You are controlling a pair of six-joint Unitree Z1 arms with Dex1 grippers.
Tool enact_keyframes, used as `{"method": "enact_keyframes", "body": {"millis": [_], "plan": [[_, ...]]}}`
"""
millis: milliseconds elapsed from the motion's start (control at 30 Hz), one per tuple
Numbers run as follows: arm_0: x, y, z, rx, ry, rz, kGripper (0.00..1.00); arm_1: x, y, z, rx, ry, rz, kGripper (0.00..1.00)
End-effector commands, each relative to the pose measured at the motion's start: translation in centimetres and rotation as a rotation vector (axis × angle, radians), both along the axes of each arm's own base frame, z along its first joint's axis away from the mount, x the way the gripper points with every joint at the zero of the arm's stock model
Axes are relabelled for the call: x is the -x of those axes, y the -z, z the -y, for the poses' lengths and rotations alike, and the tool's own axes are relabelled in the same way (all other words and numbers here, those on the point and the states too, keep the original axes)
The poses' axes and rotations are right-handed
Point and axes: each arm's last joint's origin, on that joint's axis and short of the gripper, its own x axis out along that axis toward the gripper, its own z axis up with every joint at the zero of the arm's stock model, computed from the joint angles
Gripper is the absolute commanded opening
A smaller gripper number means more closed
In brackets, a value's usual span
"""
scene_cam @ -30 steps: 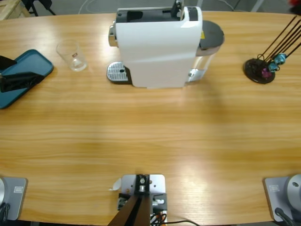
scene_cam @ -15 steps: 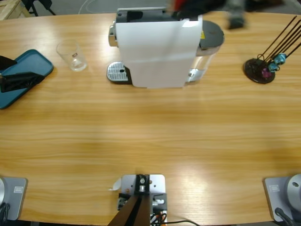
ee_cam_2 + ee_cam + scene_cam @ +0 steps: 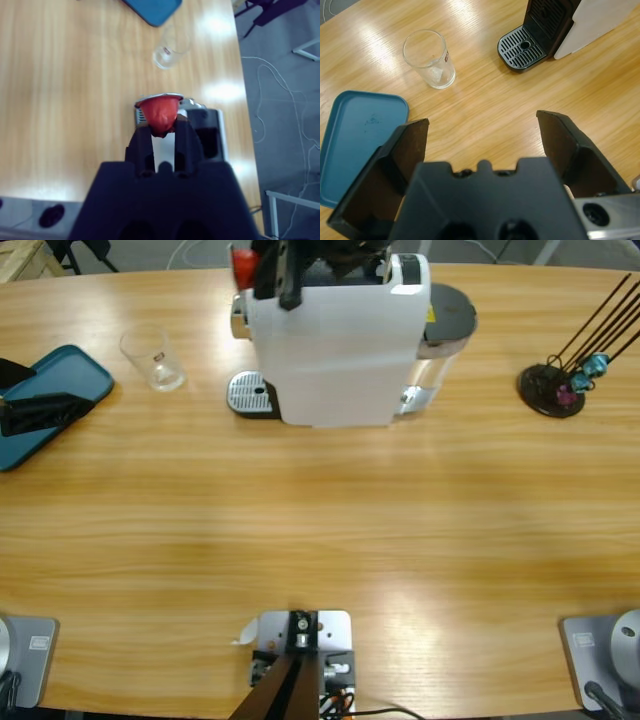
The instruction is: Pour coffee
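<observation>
A wooden tabletop [image 3: 320,530] is seen; top centre, a red capsule [image 3: 161,112] is pinched by the right claw [image 3: 162,131]; the left claw [image 3: 482,135] is spread wide, empty.

Long wooden worktop [image 3: 320,530] with pale glossy light patches, grey floor [image 3: 280,100] beyond its far edge, loose white cable [image 3: 260,90] lying on that floor, dark chair legs [image 3: 272,12] near the far corner, white frame [image 3: 307,47] at the side.

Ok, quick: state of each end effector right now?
Left end effector: open, holding nothing, above the table near the glass.
Right end effector: shut on the red capsule, over the coffee machine.
</observation>
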Motion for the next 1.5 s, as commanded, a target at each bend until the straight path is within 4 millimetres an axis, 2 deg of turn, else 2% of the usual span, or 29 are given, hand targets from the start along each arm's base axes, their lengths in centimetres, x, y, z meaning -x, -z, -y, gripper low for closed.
{"method": "enact_keyframes", "body": {"millis": [33,300,1500], "plan": [[0.1,1.1,0.0,-0.016,-0.007,-0.024,0.931,-2.5,1.8,-0.8,0.049,0.039,0.002,0.000],[0.0,1.1,0.0,-0.018,-0.007,-0.026,0.931,-3.3,2.9,-1.5,0.073,0.049,-0.008,0.000],[0.0,1.1,0.1,-0.014,-0.006,-0.023,0.931,-5.7,4.6,-1.2,0.130,0.174,0.002,0.000]]}}
